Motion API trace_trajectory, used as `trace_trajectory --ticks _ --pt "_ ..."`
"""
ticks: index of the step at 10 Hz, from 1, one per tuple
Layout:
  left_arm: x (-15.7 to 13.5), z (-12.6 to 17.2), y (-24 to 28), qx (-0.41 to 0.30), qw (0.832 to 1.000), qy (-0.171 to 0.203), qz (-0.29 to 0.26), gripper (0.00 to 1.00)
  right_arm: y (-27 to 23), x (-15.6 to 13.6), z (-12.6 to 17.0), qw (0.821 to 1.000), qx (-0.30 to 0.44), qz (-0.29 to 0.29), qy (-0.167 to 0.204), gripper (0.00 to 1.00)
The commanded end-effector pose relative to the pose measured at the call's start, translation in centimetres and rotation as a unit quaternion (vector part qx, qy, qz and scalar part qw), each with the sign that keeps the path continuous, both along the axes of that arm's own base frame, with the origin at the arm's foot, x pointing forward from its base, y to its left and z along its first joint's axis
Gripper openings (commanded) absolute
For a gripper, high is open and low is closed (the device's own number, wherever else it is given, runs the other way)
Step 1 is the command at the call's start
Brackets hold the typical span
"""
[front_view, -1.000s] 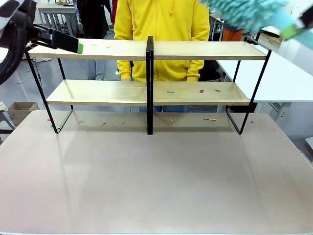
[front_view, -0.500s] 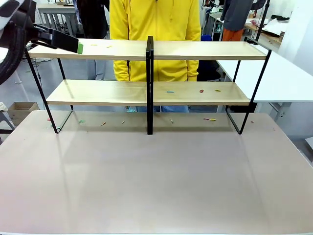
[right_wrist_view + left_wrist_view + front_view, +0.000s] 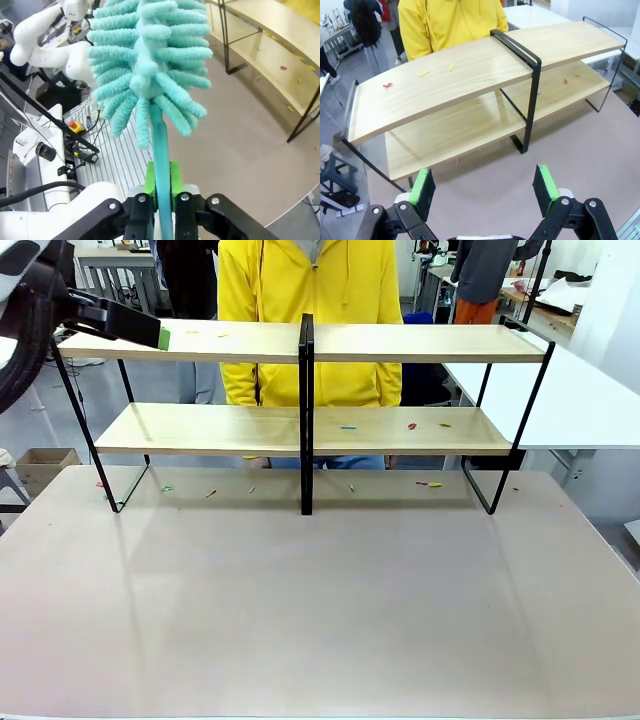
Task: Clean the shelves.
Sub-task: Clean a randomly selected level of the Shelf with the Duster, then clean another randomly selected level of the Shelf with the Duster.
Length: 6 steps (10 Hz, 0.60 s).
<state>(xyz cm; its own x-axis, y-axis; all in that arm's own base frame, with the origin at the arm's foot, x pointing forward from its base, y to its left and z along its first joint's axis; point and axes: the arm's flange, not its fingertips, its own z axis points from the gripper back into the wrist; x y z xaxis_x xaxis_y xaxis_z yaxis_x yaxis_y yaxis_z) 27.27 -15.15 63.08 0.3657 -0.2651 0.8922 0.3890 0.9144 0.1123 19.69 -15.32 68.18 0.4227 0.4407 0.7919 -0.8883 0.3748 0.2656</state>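
The shelves (image 3: 400, 342) stand across the far side of the table: two light-wood boards in a black frame with a centre post. Small coloured scraps (image 3: 412, 425) lie on the lower board, and more scraps (image 3: 424, 73) lie on the top board. My left gripper (image 3: 160, 337) hovers at the top board's left end; in the left wrist view its fingers (image 3: 484, 185) are spread wide with nothing between them, facing the shelves (image 3: 470, 75). My right gripper (image 3: 162, 182) is shut on the handle of a teal fluffy duster (image 3: 145, 65), held off the table's right side, away from the shelves (image 3: 270, 55).
A person in a yellow hoodie (image 3: 310, 300) stands right behind the shelves. Scattered scraps (image 3: 430, 483) lie on the grey-beige tabletop (image 3: 320, 600) under the lower board. A white table (image 3: 580, 390) adjoins at the right, and a cardboard box (image 3: 45, 465) sits on the floor at the left.
The teal duster and right gripper, at the front view's top right a second ago, have moved out of that view. The person has shifted slightly left. The left gripper has not moved.
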Motion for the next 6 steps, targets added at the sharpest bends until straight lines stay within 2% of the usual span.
trace_trajectory --ticks 1,6 --pt "0.03 0.02 0.04 -0.001 1.0 0.0 0.001 1.0 0.15 0.39 1.09 1.0 0.007 0.014 -0.001 0.12" --pt "0.03 0.02 0.04 -0.001 1.0 0.0 0.001 1.0 0.15 0.39 1.09 1.0 0.007 0.014 -0.001 0.12"
